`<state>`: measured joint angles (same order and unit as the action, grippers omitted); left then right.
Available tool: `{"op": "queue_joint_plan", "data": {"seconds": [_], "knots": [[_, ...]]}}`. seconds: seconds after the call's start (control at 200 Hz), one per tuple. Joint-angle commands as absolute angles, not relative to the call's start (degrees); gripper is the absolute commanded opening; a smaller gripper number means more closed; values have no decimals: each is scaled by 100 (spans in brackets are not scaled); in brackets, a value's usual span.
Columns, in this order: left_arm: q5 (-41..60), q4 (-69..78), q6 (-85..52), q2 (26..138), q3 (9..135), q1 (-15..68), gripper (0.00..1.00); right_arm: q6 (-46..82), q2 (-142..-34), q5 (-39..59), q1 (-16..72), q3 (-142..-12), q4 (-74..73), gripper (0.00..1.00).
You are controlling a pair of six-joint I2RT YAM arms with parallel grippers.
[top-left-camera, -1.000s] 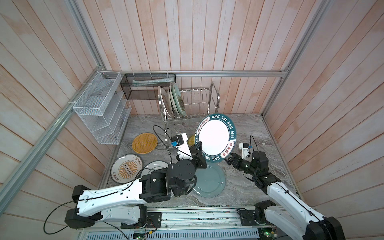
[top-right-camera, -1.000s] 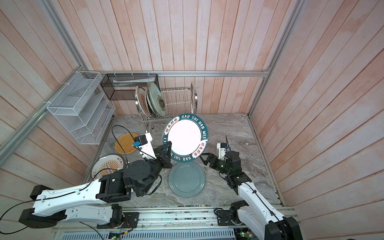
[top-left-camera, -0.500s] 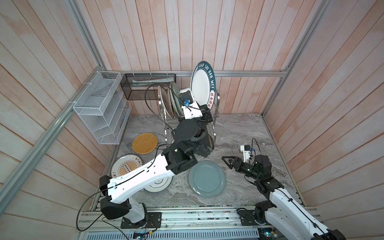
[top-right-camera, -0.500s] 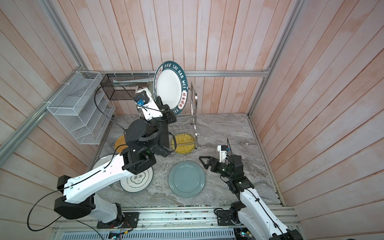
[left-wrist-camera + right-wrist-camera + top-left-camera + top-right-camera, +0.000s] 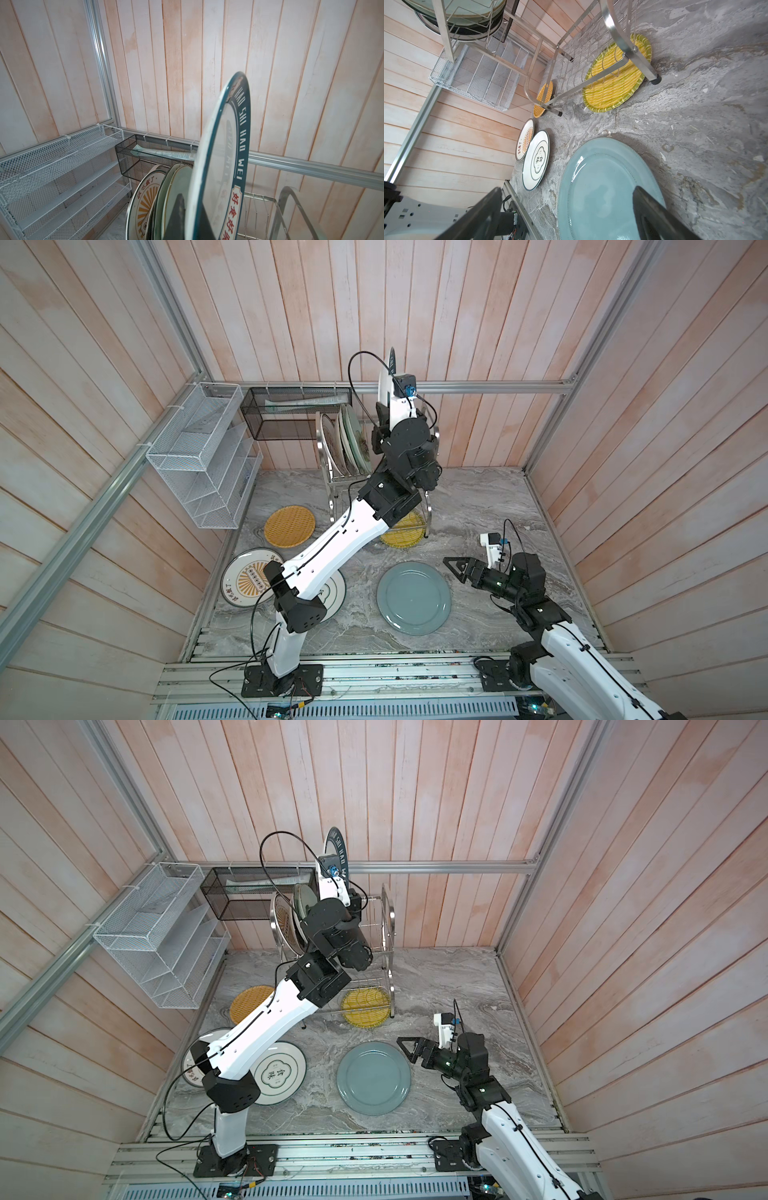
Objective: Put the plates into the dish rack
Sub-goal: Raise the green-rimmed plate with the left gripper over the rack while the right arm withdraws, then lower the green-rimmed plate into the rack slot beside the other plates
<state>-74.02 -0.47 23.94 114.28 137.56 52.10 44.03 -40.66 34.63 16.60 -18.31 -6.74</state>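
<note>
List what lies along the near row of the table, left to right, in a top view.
White sunburst plate → white dark-ringed plate → grey-blue plate → open right pincer

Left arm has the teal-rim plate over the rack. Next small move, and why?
Probably lower the teal-rim plate down into the next free slot of the dish rack. The left pincer holds it on edge above the upper tier, beside the plates already standing there, and the wires on its other side look bare.
</note>
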Motion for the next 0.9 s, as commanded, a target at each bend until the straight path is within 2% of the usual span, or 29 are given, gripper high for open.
{"op": "queue_joint_plan", "data": {"seconds": [0.0, 0.29, 0.42, 0.62, 0.895], "knots": [[-7443, -279, 2549, 11513, 14033, 5002, 0, 4280, -3917, 3564, 1723, -1794, -538, 98], [-7417, -609, 2639, 11955, 14192, 4682, 0, 4367, -3858, 3553, 1815, -1688, -619, 98], [-7314, -1389, 2208, 12277, 14614, 4561, 0, 4357, -3850, 3561, 1837, -1693, -592, 98], [-7142, -1595, 2113, 12397, 14703, 4469, 0, 4367, -3856, 3514, 1846, -1646, -607, 98], [-6905, -2596, 1190, 12533, 14810, 4291, 0, 4377, -4049, 3542, 1854, -1676, -729, 98]]}}
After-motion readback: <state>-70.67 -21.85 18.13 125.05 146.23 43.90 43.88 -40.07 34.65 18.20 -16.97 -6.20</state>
